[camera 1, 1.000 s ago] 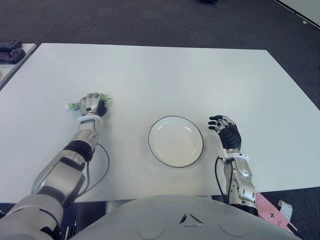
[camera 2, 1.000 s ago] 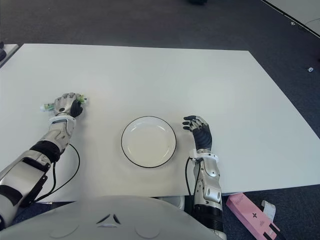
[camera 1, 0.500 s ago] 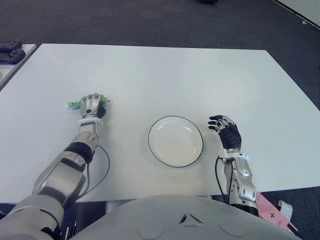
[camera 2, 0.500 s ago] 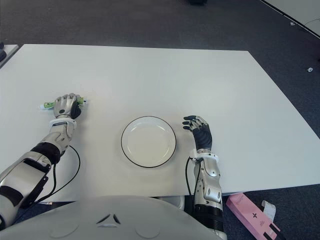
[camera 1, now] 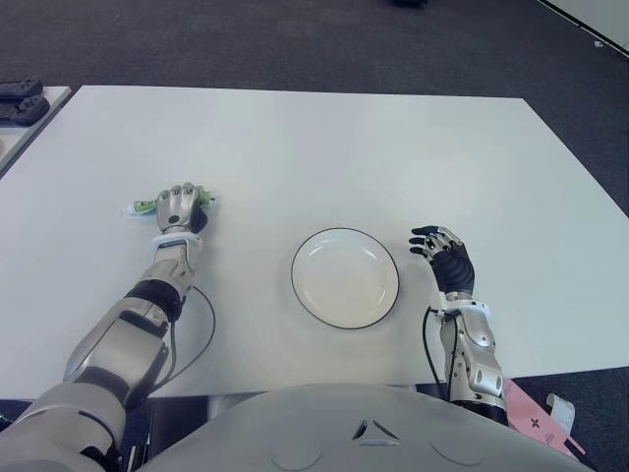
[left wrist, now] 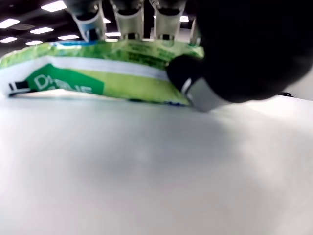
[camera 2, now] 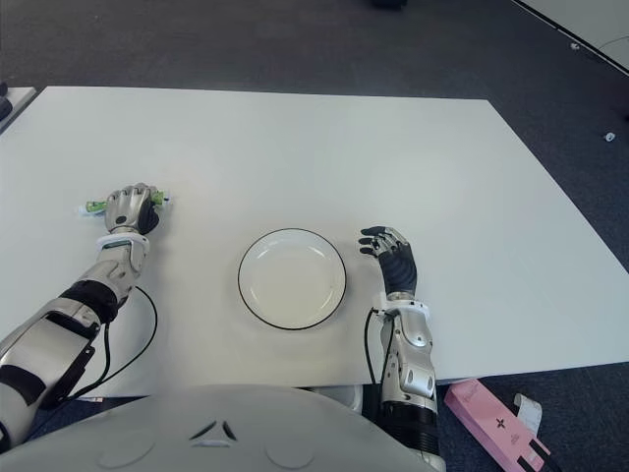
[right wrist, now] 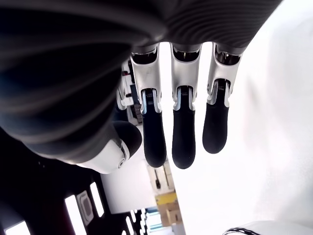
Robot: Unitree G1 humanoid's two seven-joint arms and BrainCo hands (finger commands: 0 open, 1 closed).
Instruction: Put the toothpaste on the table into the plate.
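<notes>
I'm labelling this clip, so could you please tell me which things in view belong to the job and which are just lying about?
Part of the job:
- toothpaste, on the table, with the left hand closed over it
- plate, nothing in it

Just lying about:
- right hand, idle to the right of the plate
- pink box on the floor
- dark objects on the neighbouring table

White table (camera 1: 324, 147) bearing plate (camera 1: 345, 277), toothpaste (camera 1: 143, 206)
</notes>
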